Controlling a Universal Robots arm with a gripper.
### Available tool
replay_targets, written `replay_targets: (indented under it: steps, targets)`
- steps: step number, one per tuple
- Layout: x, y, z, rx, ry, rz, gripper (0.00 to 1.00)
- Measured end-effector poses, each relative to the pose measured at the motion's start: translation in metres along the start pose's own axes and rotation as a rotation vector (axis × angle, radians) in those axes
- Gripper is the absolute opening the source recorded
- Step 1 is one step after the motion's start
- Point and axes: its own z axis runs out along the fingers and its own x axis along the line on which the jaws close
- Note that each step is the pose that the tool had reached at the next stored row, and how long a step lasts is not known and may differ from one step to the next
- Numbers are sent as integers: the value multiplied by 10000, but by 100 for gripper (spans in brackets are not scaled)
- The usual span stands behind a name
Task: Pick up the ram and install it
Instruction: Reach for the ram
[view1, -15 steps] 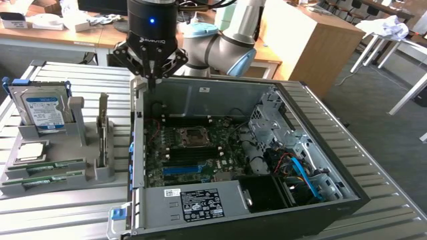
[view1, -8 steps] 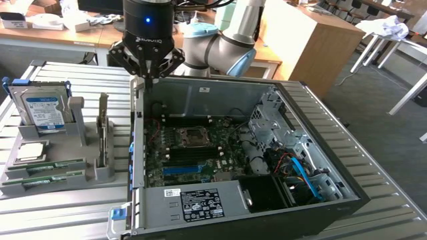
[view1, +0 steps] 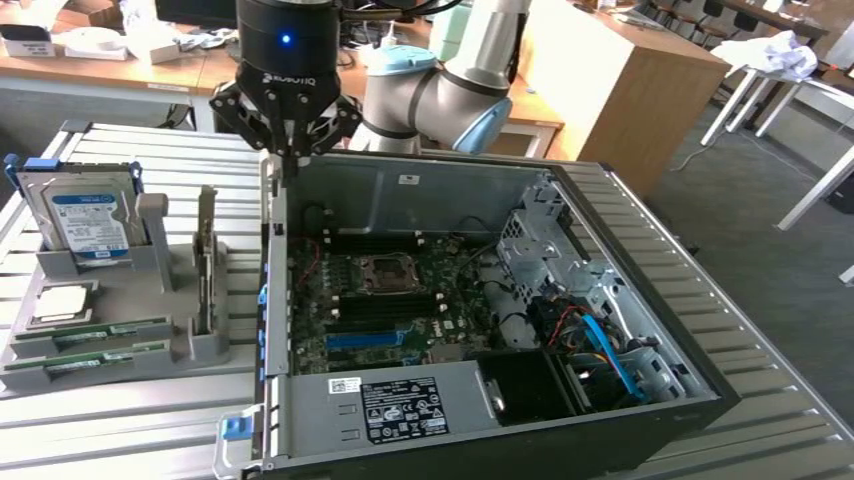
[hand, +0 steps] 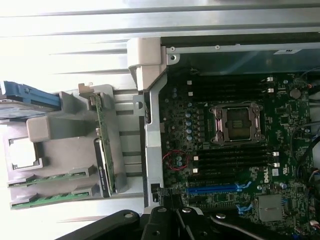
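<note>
We see the jaws pressed together, hanging just over the far-left corner edge of the PC case (view1: 601, 440) in the exterior view, on the side nearest the grey holder (view1: 187, 350). The case lies open side up on the ribbed table (view1: 120, 440), w/ the motherboard (view1: 387, 300) exposed and open room above it. Cables crowd the ext. view's right end. There's only a narrow gap btw case wall and holder. The ram (view1: 94, 333), two green sticks, stands on edge in the holder's front slots, well apart from the jaws. The holder also carries an upright hard drive (view1: 87, 220) and a tall card (view1: 207, 245).
</note>
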Motion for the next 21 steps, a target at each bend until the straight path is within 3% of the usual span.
replay_targets:
  steps: [21]
  targets:
    - [168, -13, -4, 0, 0, 0, 11]
